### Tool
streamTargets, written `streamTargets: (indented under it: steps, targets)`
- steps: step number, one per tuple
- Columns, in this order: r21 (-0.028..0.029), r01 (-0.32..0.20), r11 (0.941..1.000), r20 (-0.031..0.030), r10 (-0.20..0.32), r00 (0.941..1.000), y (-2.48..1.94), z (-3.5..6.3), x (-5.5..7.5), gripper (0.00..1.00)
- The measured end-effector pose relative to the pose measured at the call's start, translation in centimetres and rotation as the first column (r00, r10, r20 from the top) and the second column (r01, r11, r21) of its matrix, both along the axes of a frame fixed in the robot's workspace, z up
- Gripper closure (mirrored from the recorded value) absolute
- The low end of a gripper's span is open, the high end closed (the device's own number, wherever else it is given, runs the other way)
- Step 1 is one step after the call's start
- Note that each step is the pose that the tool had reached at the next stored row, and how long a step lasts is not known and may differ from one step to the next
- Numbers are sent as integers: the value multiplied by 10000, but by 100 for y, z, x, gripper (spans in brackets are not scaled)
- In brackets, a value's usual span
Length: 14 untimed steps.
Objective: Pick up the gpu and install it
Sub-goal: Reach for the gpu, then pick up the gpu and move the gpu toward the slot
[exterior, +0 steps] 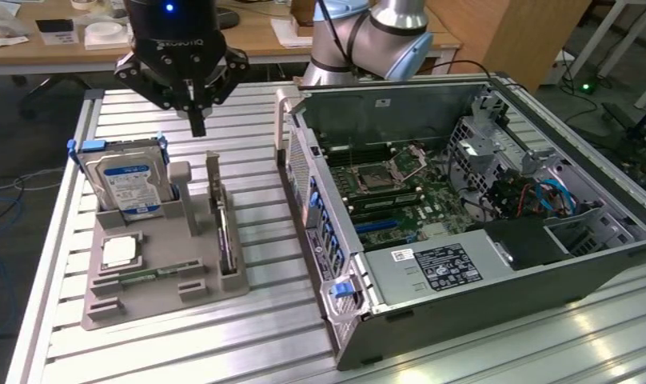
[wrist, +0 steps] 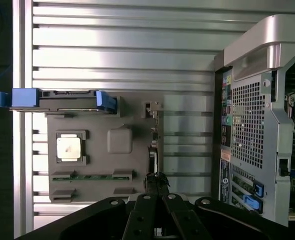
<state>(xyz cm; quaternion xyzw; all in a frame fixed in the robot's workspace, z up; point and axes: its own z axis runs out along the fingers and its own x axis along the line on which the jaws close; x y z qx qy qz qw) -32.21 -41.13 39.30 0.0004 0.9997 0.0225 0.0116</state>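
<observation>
The gpu (exterior: 225, 228) stands on its long edge in a slot of the grey holder tray (exterior: 157, 300) on the slatted table, a thin dark card with a metal bracket at its far end. In the wrist view the gpu (wrist: 153, 146) appears edge-on as a narrow strip along the holder's side. My gripper (exterior: 198, 122) hangs above the card's far end, apart from it, its black fingers pressed together and pointing down. From the wrist, the fingertips (wrist: 157, 181) meet over the card's edge. The gripper is shut and holds nothing.
A silver hard drive (exterior: 131, 182) with blue rails stands at the holder's back, with a processor (exterior: 121, 252) and a memory stick (exterior: 153, 276) lying in front. The open computer case (exterior: 462, 208) lies to the exterior view's right, motherboard slots (exterior: 392, 222) exposed.
</observation>
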Motion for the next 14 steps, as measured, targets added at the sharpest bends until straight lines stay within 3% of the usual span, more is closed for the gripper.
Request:
streamTargets:
  steps: [14]
  targets:
    - [0, 0, 10000, 0, 0, 10000, -3, 0, -37, 89]
